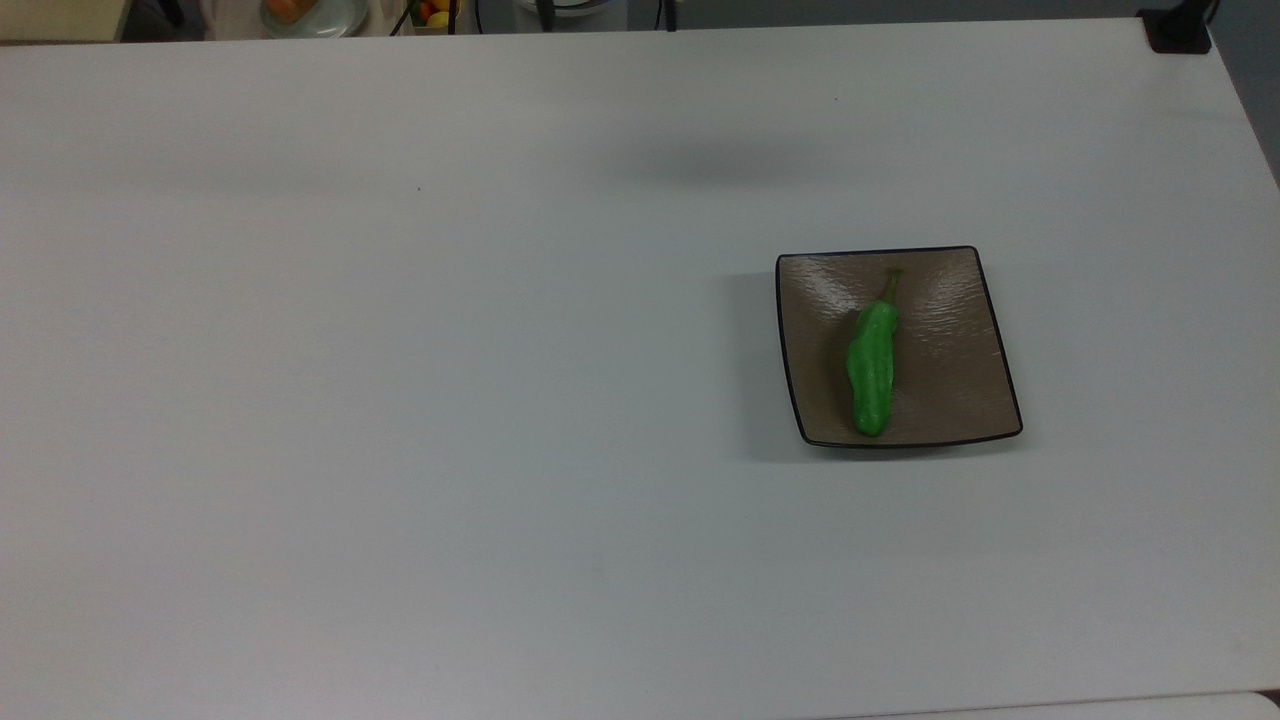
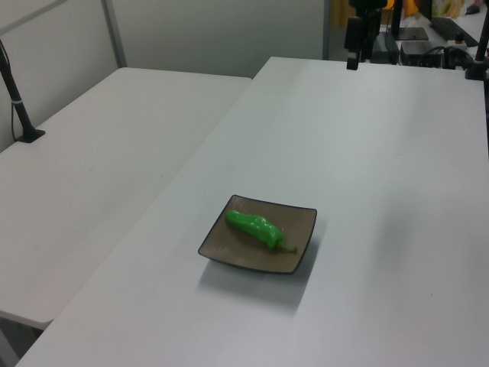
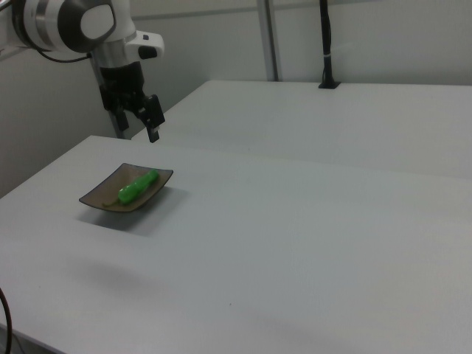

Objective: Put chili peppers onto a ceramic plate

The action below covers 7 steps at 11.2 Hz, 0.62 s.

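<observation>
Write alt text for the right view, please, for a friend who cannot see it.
A bright green wrinkled chili pepper lies on a square glossy brown ceramic plate near the right view's left side of a plain white table. Higher than the plate and nearer the camera, a white robot arm's black tool hangs in the air, holding nothing.

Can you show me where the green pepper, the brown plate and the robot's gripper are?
green pepper [image 1: 872,370], top view, middle of its body.
brown plate [image 1: 950,370], top view, bare surface to the top view's right of the pepper.
gripper [image 3: 144,116], right view, between its fingertips.
</observation>
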Motion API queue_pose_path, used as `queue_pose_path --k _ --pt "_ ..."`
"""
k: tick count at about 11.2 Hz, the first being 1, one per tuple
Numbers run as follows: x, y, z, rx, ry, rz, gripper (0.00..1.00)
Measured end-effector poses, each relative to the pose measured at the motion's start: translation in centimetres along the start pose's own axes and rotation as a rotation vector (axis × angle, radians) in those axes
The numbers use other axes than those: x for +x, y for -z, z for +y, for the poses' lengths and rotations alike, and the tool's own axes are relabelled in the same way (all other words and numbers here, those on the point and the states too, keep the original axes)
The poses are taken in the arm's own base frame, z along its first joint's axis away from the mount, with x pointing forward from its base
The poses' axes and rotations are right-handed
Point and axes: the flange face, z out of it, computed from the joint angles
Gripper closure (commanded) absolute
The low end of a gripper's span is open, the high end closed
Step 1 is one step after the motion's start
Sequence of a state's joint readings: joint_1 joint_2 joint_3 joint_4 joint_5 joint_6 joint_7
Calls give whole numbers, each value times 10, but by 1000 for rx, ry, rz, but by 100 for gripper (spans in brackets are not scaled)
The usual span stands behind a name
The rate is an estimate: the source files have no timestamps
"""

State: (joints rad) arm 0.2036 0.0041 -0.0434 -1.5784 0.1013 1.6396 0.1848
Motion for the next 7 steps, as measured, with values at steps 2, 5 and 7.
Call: queue_pose_path --k 2,5,7 --pt "0 -2 6 -16 42 -1 0" --pt "4 -13 11 -66 181 15 0" --pt "5 -17 12 -75 232 7 0"
